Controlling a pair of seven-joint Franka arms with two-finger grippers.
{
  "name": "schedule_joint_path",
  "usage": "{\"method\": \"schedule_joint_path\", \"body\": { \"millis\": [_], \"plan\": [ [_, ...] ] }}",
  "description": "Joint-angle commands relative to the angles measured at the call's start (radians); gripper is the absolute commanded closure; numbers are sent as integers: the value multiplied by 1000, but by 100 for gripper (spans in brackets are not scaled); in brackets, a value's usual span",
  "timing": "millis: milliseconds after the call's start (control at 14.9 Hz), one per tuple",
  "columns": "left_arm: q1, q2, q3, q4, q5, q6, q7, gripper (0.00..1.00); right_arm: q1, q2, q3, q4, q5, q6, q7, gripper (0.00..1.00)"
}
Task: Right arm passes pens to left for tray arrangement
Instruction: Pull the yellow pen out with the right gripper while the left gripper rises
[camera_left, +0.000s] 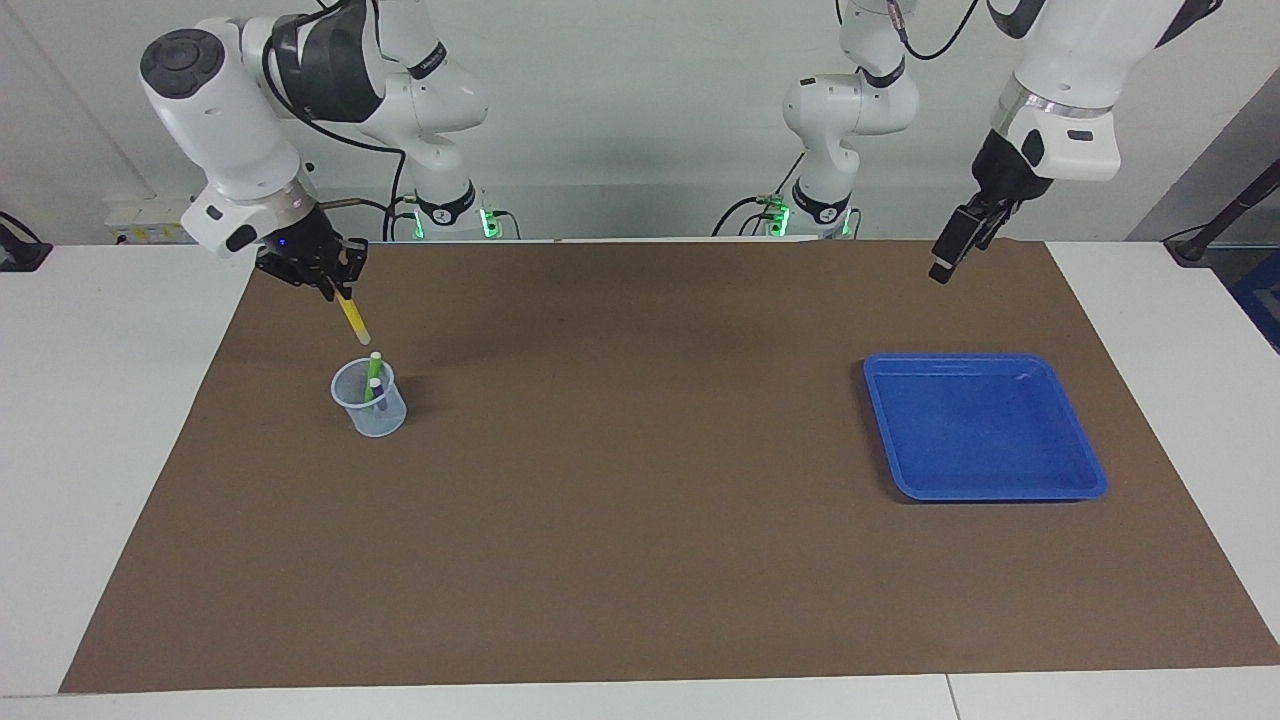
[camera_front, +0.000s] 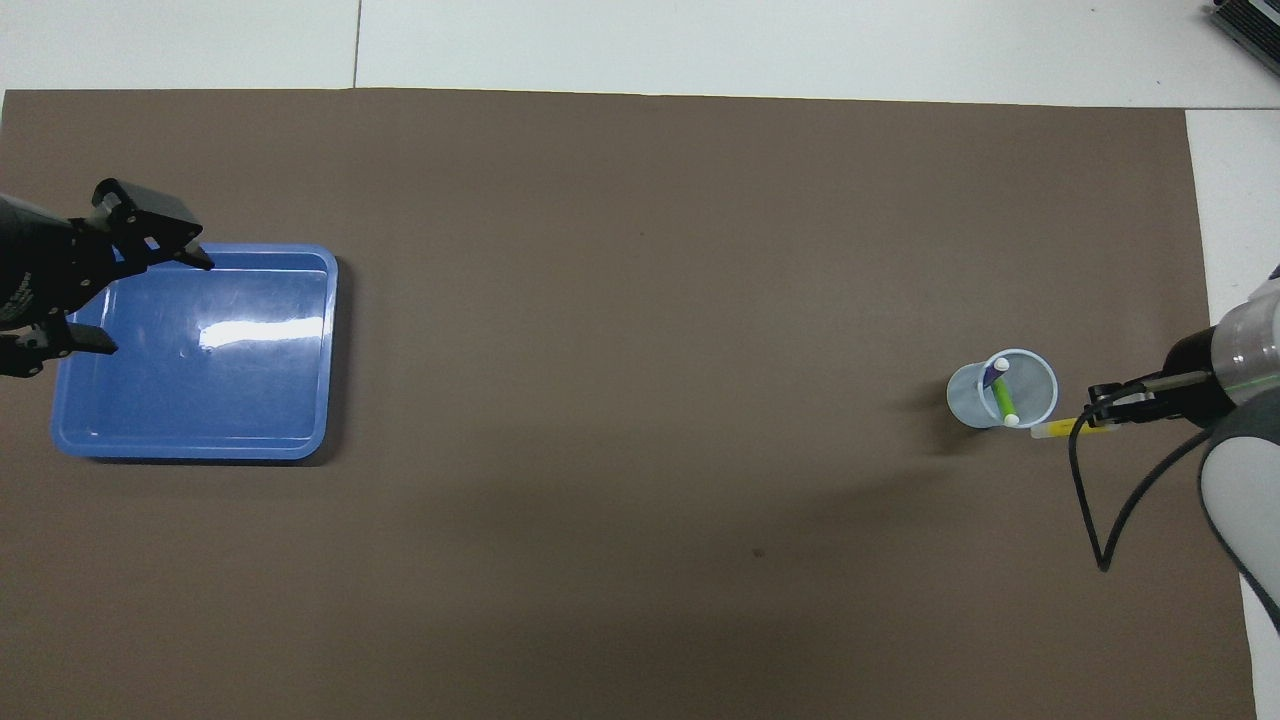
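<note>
Yellow marker pen held clear of the cup; two pens in the cup, tray bare.

Right gripper (camera_left: 335, 290), green-lit: jaws clamped on the upper end of the yellow pen (camera_left: 353, 319), which hangs tilted, pale tip down, in the air just above the translucent cup (camera_left: 369, 400), touching nothing else. Cup: upright on the brown mat (camera_left: 640, 500) at the right arm's end of the desk (camera_left: 110, 400), holding the green pen (camera_left: 371, 377) and the purple pen (camera_left: 376, 391), both leaning with pale ends up. Blue tray (camera_left: 985, 427): flat on the mat at the left arm's end, well apart from the cup. Left gripper (camera_left: 955, 243): jaws spread wide, holding nothing, raised high over the tray.
</note>
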Motion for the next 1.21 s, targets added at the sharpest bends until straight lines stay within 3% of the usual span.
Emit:
{"method": "schedule_joint_path", "body": {
  "millis": [0, 202, 606, 1009, 1144],
  "plan": [
    [-46, -13, 2, -25, -20, 32, -192, 0, -5, -10, 4, 43, 20, -57, -39, 100],
    [-37, -49, 6, -102, -147, 31, -278, 0, -5, -30, 0, 48, 73, -72, -61, 100],
    [-37, -152, 6, -315, -147, 121, -317, 0, -5, -52, 0, 46, 309, -88, -67, 100],
    [-33, -186, 10, -377, -160, 129, -323, 0, 7, -52, 6, 40, 503, -85, -65, 100],
    [-23, -200, 16, -395, -213, 131, -324, 0, 11, -59, 9, 33, 553, -82, -65, 100]
  ]
}}
